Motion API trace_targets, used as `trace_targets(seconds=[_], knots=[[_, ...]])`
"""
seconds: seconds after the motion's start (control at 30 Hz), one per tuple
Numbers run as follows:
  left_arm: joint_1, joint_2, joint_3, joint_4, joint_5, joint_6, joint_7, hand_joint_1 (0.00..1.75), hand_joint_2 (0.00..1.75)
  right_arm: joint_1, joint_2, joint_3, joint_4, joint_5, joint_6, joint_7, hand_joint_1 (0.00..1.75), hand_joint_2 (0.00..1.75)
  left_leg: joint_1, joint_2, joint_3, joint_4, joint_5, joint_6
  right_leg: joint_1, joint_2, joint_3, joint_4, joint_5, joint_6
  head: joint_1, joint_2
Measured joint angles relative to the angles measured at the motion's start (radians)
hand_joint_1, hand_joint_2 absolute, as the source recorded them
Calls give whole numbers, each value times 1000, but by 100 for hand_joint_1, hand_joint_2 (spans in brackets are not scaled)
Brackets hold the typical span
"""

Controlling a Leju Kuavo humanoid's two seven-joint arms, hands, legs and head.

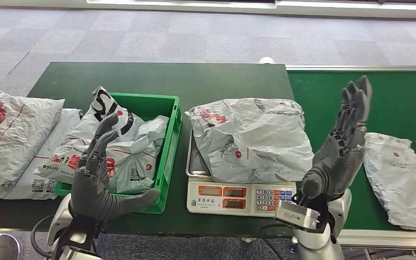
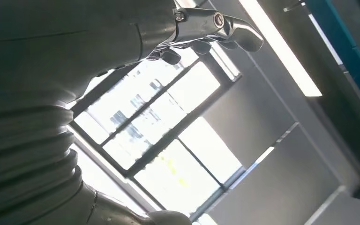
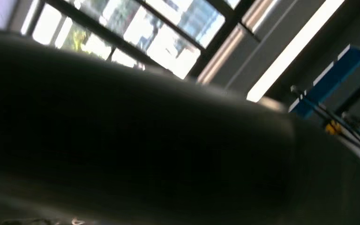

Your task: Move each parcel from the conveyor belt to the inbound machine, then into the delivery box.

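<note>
A grey plastic parcel (image 1: 252,140) lies crumpled on the tray of the weighing scale (image 1: 240,197) at the table's front. Another grey parcel (image 1: 401,176) lies on the green conveyor belt (image 1: 395,103) at the right. The green delivery box (image 1: 165,157) holds several grey parcels (image 1: 124,146). My right hand (image 1: 344,143) is raised upright between the scale and the belt parcel, fingers straight and apart, holding nothing. My left hand (image 1: 100,179) hangs in front of the box's near side, fingers spread and empty. Its metal fingers (image 2: 215,26) show against a ceiling in the left wrist view.
Two more grey parcels (image 1: 11,141) lie on the dark green table (image 1: 195,81) left of the box. The table's front edge runs just before the scale. Grey carpet floor (image 1: 141,32) lies beyond the table.
</note>
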Motion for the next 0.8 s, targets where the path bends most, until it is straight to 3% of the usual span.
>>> trace_targets(seconds=[0.07, 0.17, 0.37, 0.5, 0.6, 0.8], knots=[[-38, -27, 7, 54, -79, 10, 41, 0, 175, 13, 1, 12, -42, 63, -110, 4, 0, 175, 0, -1, 0, 0, 0, 0, 0, -1, 0, 0, 0, 0, 0, 0], [-107, -63, 7, 142, -173, 30, 95, 0, 175, 33, 14, 19, -96, 106, -175, -26, 0, 175, 0, -1, 0, 0, 1, 0, 0, -1, 1, 0, 1, 0, 0, 0], [-206, -109, 7, 267, -253, 37, 157, 0, 175, 55, 39, 18, -158, 106, -181, -48, 0, 175, 0, -1, 1, 0, 1, -1, 0, 0, 0, 0, 1, 0, 0, 0], [-340, -145, -2, 436, -370, 26, 237, 0, 175, 56, 54, 21, -172, 91, -181, -50, 0, 175, 0, -3, 0, 0, 1, 0, 0, -2, 1, 0, 1, 0, 0, 0], [-437, -176, -13, 584, -425, 26, 251, 0, 175, 54, 68, 28, -172, 83, -181, -50, 0, 175, 0, -1, 0, 0, 2, 0, 0, -1, 2, 0, 2, 0, 0, 0], [-549, -220, -32, 779, -450, 7, 253, 0, 175, 47, 84, 32, -168, 75, -181, -50, 0, 175, 0, -2, 0, 0, 2, 0, 0, 0, 1, 0, 3, 0, 0, 0]])
